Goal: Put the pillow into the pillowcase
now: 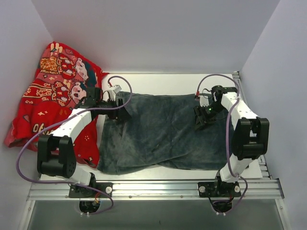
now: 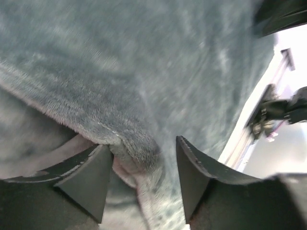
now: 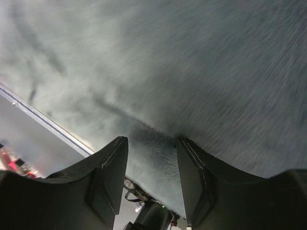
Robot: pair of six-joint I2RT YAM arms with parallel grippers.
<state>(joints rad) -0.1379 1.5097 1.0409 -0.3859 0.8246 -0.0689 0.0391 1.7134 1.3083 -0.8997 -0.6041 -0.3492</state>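
Note:
The pillowcase (image 1: 163,132) lies spread flat across the table with its plush grey-blue face up. The pillow shows in the top view. My left gripper (image 1: 122,112) is at the pillowcase's far left corner. In the left wrist view this gripper (image 2: 144,177) is open; a folded hem of the pillowcase (image 2: 134,148) rests against the left finger (image 2: 91,177), with a gap to the other finger. My right gripper (image 1: 201,120) sits over the right part of the pillowcase. It (image 3: 152,167) is open, jaws apart just above the plush surface (image 3: 192,62), with nothing pinched.
The red pillow with cartoon figures (image 1: 53,96) lies at the far left, partly under the left arm. White walls enclose the table (image 1: 163,80) on three sides. An aluminium rail (image 1: 153,189) runs along the near edge.

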